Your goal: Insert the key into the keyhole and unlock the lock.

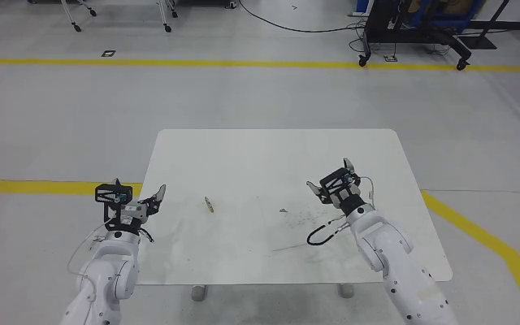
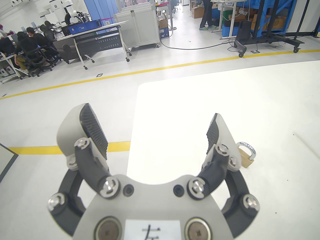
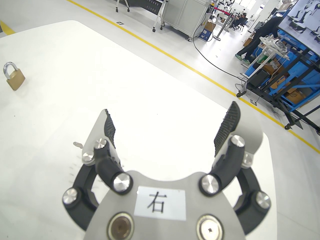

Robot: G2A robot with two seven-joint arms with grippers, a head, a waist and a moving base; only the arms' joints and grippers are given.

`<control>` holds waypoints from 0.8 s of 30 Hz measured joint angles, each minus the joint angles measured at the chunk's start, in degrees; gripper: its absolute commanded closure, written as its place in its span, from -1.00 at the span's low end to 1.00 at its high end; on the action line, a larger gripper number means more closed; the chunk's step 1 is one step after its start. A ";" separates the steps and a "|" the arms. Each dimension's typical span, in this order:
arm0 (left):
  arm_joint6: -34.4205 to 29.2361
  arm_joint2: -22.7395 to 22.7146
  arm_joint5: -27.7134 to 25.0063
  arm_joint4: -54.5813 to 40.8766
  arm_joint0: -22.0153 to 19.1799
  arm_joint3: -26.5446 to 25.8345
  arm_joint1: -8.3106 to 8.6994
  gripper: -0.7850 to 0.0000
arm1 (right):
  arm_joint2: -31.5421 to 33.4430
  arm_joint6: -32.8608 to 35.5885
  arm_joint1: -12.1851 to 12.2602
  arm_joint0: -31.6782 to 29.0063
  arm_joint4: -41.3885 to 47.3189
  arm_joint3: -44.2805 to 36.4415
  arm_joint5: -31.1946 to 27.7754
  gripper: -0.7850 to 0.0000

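Observation:
A small brass padlock [image 1: 209, 204] with a silver shackle lies on the white table [image 1: 276, 162], left of its middle. The padlock [image 3: 14, 77] shows again in the right wrist view, and the padlock [image 2: 246, 155] peeks out beside a finger in the left wrist view. A small silver key [image 1: 283, 211] lies near the table's middle; the key [image 3: 78, 144] sits just beside my right gripper's finger. My left gripper [image 1: 149, 197] hangs open over the table's left edge, holding nothing. My right gripper [image 1: 331, 176] stands open above the table's right half, holding nothing.
Faint scuff marks [image 1: 309, 218] cross the table near the key. Yellow floor lines [image 1: 244, 63] run behind and beside the table. A wheeled black stand [image 1: 414, 41] and a cable are on the floor far behind.

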 measured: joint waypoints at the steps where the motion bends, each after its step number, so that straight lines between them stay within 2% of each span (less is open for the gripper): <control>1: 0.00 0.00 0.00 0.00 0.00 0.00 0.00 -1.00 | -1.08 0.42 -0.10 0.87 -0.34 0.72 -1.43 -1.00; 6: 0.00 0.00 0.00 0.00 0.00 0.00 0.00 -1.00 | -6.64 1.69 -0.40 8.25 0.26 6.67 -15.96 -1.00; 12: 0.00 0.00 0.00 0.00 0.00 0.00 0.00 -1.00 | -9.73 1.84 -0.37 15.74 1.95 13.76 -32.56 -1.00; 17: 0.00 0.00 0.00 0.00 0.00 0.00 0.00 -1.00 | -13.34 5.33 -0.40 19.79 -2.76 15.93 -39.77 -1.00; 21: 0.00 0.00 0.00 0.00 0.00 0.00 0.00 -1.00 | -15.66 6.19 -0.44 24.58 -3.93 20.02 -48.64 -1.00; 24: 0.00 0.00 0.00 0.00 0.00 0.00 0.00 -1.00 | -17.23 8.64 -0.81 27.89 -4.26 23.94 -50.26 -1.00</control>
